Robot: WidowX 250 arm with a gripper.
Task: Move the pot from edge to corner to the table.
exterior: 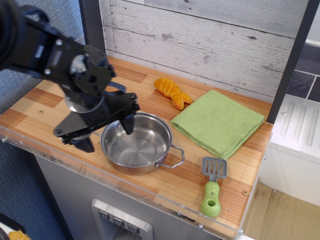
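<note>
The shiny steel pot (137,145) sits near the front edge of the wooden table (45,102), left of centre. One wire loop handle sticks out to its right; the left handle is hidden behind my arm. My black gripper (106,134) is open and hangs over the pot's left rim. One finger (128,123) is over the pot's inside near the back left rim. The other finger (84,143) is outside the pot to the left. I cannot tell whether either touches the pot.
A folded green cloth (217,122) lies at the back right. An orange toy (172,92) lies behind the pot near the plank wall. A green spatula with a grey blade (213,187) lies at the front right. The clear acrylic edge (165,204) runs along the front.
</note>
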